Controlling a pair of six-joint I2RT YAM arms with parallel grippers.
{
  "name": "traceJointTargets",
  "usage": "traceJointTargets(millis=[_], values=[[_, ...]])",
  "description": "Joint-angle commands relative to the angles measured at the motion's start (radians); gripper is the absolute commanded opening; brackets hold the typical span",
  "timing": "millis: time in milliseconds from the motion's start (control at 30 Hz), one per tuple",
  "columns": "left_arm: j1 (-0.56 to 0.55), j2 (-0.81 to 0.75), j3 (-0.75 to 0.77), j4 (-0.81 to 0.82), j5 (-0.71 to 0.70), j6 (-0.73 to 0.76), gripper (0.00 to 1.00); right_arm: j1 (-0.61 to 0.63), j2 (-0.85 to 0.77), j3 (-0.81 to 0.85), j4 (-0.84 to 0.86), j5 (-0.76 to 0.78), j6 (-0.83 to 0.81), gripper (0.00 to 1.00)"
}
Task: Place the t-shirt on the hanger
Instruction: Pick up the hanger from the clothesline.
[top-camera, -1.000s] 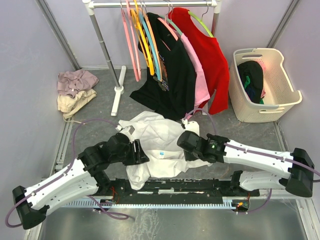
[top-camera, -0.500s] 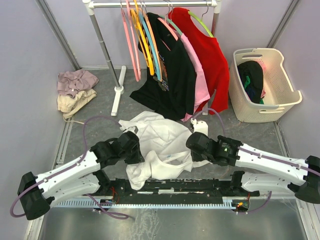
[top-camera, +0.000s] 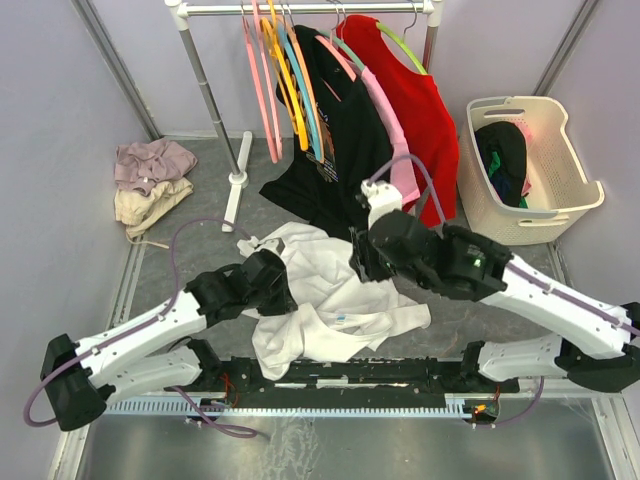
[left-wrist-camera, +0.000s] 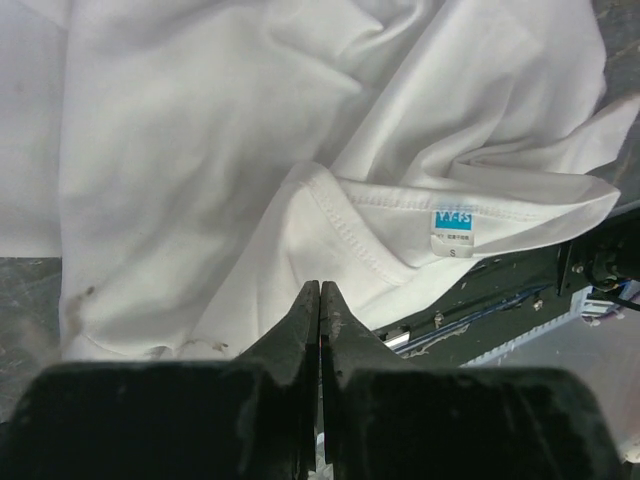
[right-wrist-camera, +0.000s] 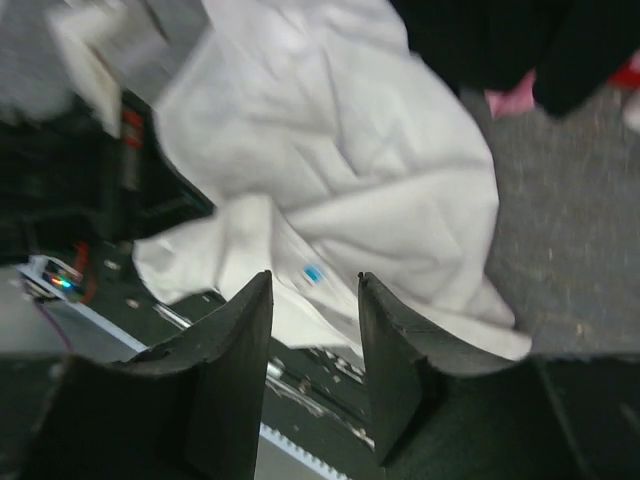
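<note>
The white t-shirt (top-camera: 325, 285) lies crumpled on the grey floor between the two arms. Its neck with the small blue label (top-camera: 342, 318) points toward the arm bases. The label also shows in the left wrist view (left-wrist-camera: 452, 220) and, blurred, in the right wrist view (right-wrist-camera: 313, 272). My left gripper (top-camera: 290, 293) rests at the shirt's left side; its jaws (left-wrist-camera: 320, 290) are shut over the white cloth, and no fabric shows between them. My right gripper (top-camera: 358, 262) hangs open above the shirt (right-wrist-camera: 330, 170), holding nothing. Hangers hang on the rail.
A rail at the back holds pink, yellow-orange and blue hangers (top-camera: 285, 85) and black (top-camera: 345, 150), pink and red shirts (top-camera: 425, 110). The rail's post foot (top-camera: 238, 185) stands left of the shirt. A cream basket (top-camera: 565, 175) of clothes sits right, a clothes pile (top-camera: 150, 180) left.
The right gripper has opened, let go of the t-shirt and lifted back toward the rail. The left gripper closed and slid a little right, and the shirt's neck shifted forward.
</note>
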Motion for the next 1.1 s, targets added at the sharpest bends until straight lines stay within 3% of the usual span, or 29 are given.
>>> traceJointTargets(millis=[0,167,267,533,1067], values=[[-0.002,-0.069,0.009,-0.001,-0.008,0.049,0.03,0.007,0.085,0.266,0.006,0.024,-0.181,0.46],[-0.003,-0.107,-0.018,-0.011,-0.005,0.044,0.04,-0.002,0.226,0.542,0.046,0.123,-0.287,0.44],[-0.002,-0.122,-0.019,-0.018,0.000,0.044,0.07,-0.042,0.303,0.625,0.073,0.174,-0.333,0.42],[-0.002,-0.130,-0.018,-0.019,0.013,0.055,0.08,-0.256,0.469,0.832,0.147,0.066,-0.382,0.40],[0.000,-0.142,0.005,-0.048,0.013,0.066,0.08,-0.408,0.620,0.962,0.239,-0.124,-0.402,0.46]])
